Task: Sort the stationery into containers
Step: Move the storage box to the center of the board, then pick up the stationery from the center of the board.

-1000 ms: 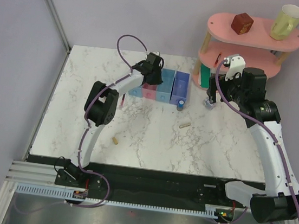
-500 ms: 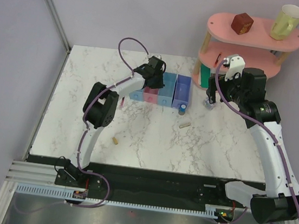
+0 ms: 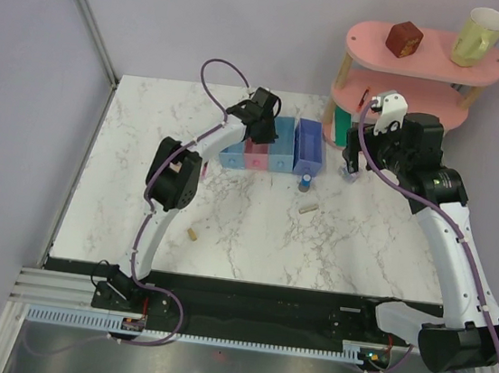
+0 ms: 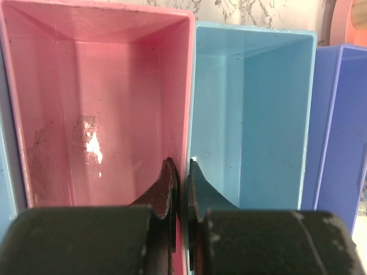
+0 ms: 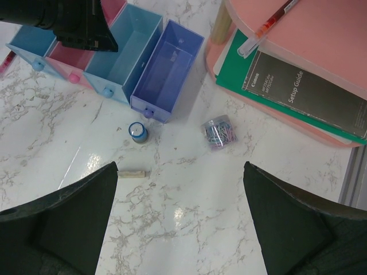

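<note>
The containers [image 3: 279, 152] are a joined row of bins at the table's far middle: light blue, pink [image 4: 97, 103], light blue [image 4: 252, 114], purple-blue [image 5: 166, 69]. My left gripper [image 3: 261, 126] [image 4: 182, 172] is shut on the wall between the pink and the light blue bin, one finger in each. Both bins look empty. A tiny blue cylinder [image 5: 137, 132] stands just before the purple-blue bin, a beige piece [image 5: 132, 172] nearer. Another beige piece [image 3: 193, 232] lies left of centre. A clear tub [image 5: 218, 133] of clips sits below my open right gripper [image 5: 180, 166] [image 3: 352, 167]. The pink cylinder [image 3: 204, 170] lies beside the left arm.
A pink tiered shelf [image 3: 425, 58] stands at the back right with a brown cube [image 3: 402, 38] and a yellow mug [image 3: 477, 36] on top. A thin red pen [image 5: 269, 26] lies on its lower tier, above a green booklet [image 5: 287, 86].
The row of containers has slid right and turned a little with my left gripper clamped on it. The blue cylinder has been nudged right and nearer. The right arm has not moved.
</note>
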Robot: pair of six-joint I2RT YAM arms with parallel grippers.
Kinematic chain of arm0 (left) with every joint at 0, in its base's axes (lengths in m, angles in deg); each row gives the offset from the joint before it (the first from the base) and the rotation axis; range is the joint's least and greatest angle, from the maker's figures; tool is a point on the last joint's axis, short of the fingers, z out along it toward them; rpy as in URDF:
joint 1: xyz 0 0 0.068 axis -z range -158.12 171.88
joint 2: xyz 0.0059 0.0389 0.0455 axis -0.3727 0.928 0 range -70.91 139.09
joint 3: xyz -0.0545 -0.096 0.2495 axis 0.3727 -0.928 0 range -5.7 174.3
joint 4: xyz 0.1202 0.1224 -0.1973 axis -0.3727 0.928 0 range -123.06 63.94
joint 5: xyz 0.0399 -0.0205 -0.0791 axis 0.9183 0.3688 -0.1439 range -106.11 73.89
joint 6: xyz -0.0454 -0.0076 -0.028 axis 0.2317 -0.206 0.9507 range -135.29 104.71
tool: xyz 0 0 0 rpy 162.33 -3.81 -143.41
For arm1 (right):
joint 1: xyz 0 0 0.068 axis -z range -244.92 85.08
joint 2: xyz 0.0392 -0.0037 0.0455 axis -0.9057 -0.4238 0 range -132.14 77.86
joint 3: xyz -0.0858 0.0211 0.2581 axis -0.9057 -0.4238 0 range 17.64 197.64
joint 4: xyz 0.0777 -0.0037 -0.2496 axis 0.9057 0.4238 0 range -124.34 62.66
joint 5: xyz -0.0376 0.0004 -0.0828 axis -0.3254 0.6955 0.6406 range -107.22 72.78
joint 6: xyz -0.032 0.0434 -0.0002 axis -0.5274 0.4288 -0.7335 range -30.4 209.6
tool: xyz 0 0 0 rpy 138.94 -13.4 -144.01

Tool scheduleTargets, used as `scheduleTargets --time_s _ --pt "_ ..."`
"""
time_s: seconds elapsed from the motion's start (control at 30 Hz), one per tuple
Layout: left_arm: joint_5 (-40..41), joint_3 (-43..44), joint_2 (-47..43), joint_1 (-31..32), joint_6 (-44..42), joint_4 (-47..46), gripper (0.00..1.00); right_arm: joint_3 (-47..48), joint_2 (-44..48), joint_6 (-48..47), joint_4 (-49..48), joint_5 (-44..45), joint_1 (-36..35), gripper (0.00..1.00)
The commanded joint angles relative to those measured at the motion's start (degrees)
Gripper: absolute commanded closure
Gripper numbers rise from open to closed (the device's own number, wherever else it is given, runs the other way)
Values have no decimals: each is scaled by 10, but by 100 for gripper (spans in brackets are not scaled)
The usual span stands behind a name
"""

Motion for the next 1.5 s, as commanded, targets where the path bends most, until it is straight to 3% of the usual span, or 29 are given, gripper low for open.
scheduleTargets --time_s 0.0,0.07,0.2,0.3,0.47,0.8,1.23,1.47 --pt "-56 -14 64 -4 61 86 98 24 2 10 -3 -6 -4 2" --pt "-50 -15 62 -5 41 87 94 24 1 10 -3 -5 -4 2" --pt "-43 -18 61 -7 0 95 66 17 3 11 -3 -6 -5 2" --pt "-33 -24 55 -10 -21 106 53 0 3 14 -2 -8 -8 2" --pt "-10 -40 32 -17 -47 110 43 -28 -8 16 -5 -26 -11 2" --pt "-26 -33 -46 -24 -97 111 38 -72 -90 24 -71 -39 -29 4" --pt "-148 0 -87 -24 -114 108 32 -132 -134 10 -121 -33 -80 5" --pt "-161 24 -134 -28 -216 104 28 -124 -201 3 -125 -26 -84 8"
